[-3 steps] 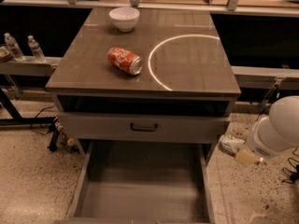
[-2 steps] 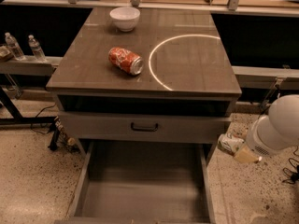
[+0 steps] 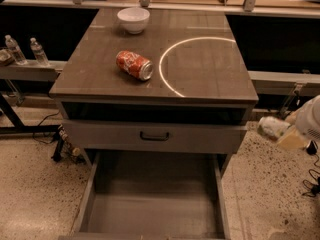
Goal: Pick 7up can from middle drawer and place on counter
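Note:
The 7up can [image 3: 270, 127], pale green and white, is held on its side in my gripper [image 3: 281, 134] at the right edge of the view, beside the cabinet's right front corner and below the counter's level. The fingers are closed around it. The middle drawer [image 3: 150, 211] is pulled out at the bottom of the view, and its plain grey floor is bare. The counter [image 3: 210, 79] is a brown-grey wood-grain top with a thin white circle line [image 3: 167, 81].
A red-orange can [image 3: 134, 65] lies on its side on the counter, left of the circle. A white bowl [image 3: 133, 19] stands at the back. A closed drawer front with a dark handle [image 3: 154, 136] sits above the open drawer. Water bottles [image 3: 22, 50] stand on the left ledge.
My gripper with the can has moved up and to the right, away from the open drawer. Nothing on the counter has moved.

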Robot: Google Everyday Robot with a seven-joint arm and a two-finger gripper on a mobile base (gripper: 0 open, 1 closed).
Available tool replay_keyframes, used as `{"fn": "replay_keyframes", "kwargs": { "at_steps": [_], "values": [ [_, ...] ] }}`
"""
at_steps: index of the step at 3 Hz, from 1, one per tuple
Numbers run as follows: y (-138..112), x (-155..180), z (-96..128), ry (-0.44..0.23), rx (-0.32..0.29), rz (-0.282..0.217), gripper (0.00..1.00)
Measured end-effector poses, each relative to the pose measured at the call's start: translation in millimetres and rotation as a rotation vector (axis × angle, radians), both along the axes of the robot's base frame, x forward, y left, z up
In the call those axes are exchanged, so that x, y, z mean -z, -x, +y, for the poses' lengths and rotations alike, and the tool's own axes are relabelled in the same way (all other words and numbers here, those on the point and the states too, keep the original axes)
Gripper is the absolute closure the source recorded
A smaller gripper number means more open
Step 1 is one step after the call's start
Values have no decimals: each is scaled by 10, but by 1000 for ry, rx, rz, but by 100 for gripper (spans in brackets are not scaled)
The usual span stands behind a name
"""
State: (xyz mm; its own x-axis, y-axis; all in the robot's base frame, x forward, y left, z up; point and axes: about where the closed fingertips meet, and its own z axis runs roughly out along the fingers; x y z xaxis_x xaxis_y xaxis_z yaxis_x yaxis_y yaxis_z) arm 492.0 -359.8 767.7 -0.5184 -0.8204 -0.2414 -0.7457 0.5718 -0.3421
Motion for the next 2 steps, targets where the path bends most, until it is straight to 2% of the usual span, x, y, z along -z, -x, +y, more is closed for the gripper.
{"fn": "replay_keyframes", "kwargs": {
  "at_steps": [1, 2],
  "values": [
    [-464, -631, -310, 65, 21, -126, 100],
    [-786, -835, -328, 59, 19, -183, 100]
  ]
}}
